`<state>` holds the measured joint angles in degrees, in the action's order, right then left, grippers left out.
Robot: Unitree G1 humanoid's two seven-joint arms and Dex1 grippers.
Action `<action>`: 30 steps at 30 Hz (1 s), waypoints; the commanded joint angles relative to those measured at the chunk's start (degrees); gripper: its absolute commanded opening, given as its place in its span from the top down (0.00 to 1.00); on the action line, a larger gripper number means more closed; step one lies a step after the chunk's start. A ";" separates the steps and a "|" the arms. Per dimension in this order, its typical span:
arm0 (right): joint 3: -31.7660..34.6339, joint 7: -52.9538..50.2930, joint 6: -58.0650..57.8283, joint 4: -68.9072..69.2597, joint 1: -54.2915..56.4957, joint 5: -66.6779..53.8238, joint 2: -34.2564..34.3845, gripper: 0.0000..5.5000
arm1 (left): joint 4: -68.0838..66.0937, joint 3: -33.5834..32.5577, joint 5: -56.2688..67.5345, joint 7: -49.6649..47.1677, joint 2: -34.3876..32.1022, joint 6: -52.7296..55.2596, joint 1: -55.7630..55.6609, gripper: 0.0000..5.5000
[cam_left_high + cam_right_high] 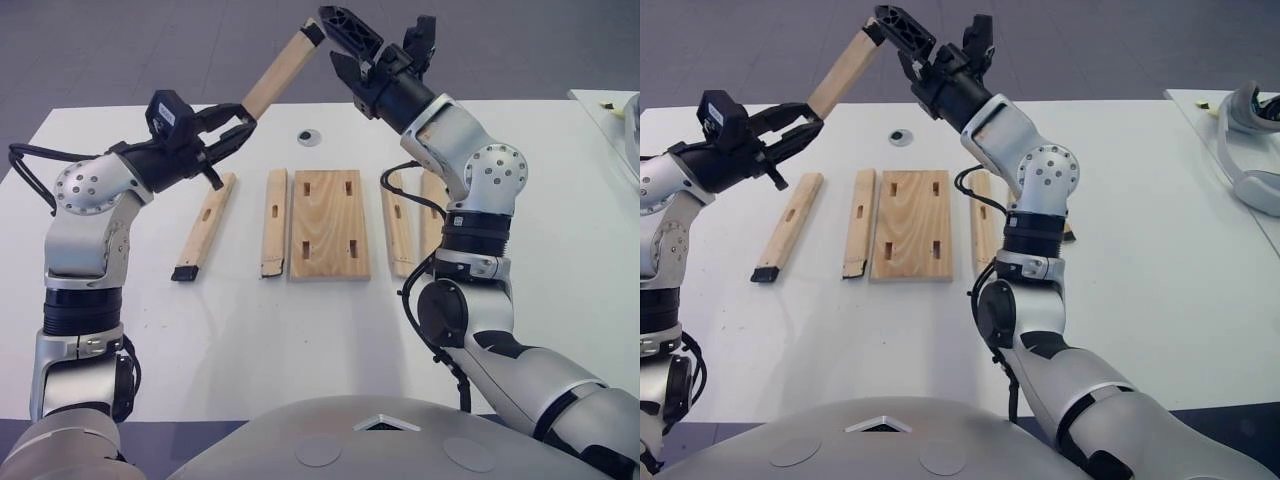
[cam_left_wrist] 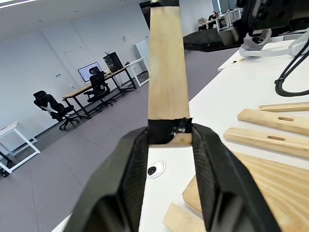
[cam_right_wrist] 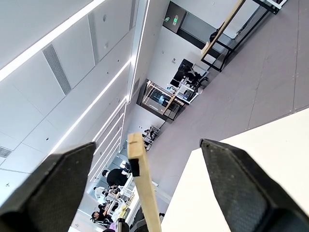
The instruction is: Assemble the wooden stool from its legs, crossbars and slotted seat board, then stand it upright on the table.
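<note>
My left gripper (image 1: 232, 135) is shut on the black-capped lower end of a wooden leg (image 1: 278, 73), holding it in the air, slanted up and to the right over the table's far side. In the left wrist view the leg (image 2: 167, 63) rises from between the fingers (image 2: 130, 179). My right gripper (image 1: 378, 32) is open beside the leg's upper end, its fingers spread wide and not touching the wood. The slotted seat board (image 1: 329, 223) lies flat at the table's middle. Two legs (image 1: 204, 225) (image 1: 274, 220) lie left of it. Two more pieces (image 1: 398, 222) lie to its right, partly hidden by my right arm.
A small black round grommet (image 1: 309, 137) sits in the white table (image 1: 150, 330) behind the board. A second table with a white object (image 1: 1250, 150) stands at the far right. The near half of the white table is bare.
</note>
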<state>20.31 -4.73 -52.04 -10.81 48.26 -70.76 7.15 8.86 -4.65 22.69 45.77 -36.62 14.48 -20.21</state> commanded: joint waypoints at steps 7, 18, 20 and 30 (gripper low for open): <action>-3.57 -2.33 2.96 0.03 0.38 -2.47 5.10 0.52 | 4.17 1.46 0.33 -1.42 1.77 4.01 -1.59 0.77; -4.36 -2.80 5.49 0.25 0.52 -3.34 4.29 0.90 | 2.34 -0.80 -0.48 -1.08 0.88 3.22 0.49 0.77; -4.43 -2.80 5.89 0.17 0.54 -3.40 4.16 0.91 | 2.08 -0.69 -0.56 -0.92 0.86 3.03 0.87 0.77; -13.02 3.46 15.03 4.75 -1.50 16.68 -5.56 0.93 | -0.50 -4.63 -1.90 -7.27 3.63 2.78 11.04 0.66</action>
<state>9.76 -3.10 -40.75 -8.74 48.00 -60.98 5.22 8.54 -7.04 21.74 40.23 -33.61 17.86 -13.35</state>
